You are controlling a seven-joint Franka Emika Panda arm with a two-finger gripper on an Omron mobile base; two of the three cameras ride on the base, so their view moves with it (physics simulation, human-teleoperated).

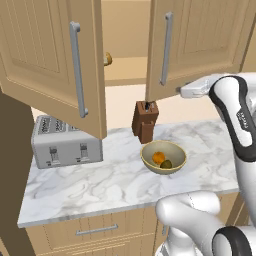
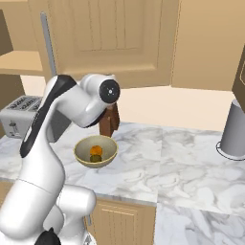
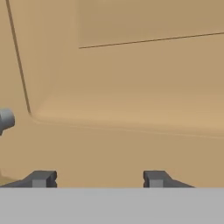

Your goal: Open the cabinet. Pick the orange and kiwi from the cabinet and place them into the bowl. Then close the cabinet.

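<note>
gripper (image 3: 99, 178): fingers apart, holding nothing, close against the right door of the cabinet (image 3: 131, 87) | door handle (image 3: 5, 120): just off its left side, long axis vertical | orange (image 1: 158, 157) and kiwi (image 1: 166, 163): in the bowl (image 1: 150, 150), below | step, as I judge: push this door shut

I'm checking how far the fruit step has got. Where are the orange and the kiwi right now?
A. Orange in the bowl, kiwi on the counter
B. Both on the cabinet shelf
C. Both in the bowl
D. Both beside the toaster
C: the orange and the kiwi lie side by side inside the bowl on the counter, in front of the knife block.
</note>
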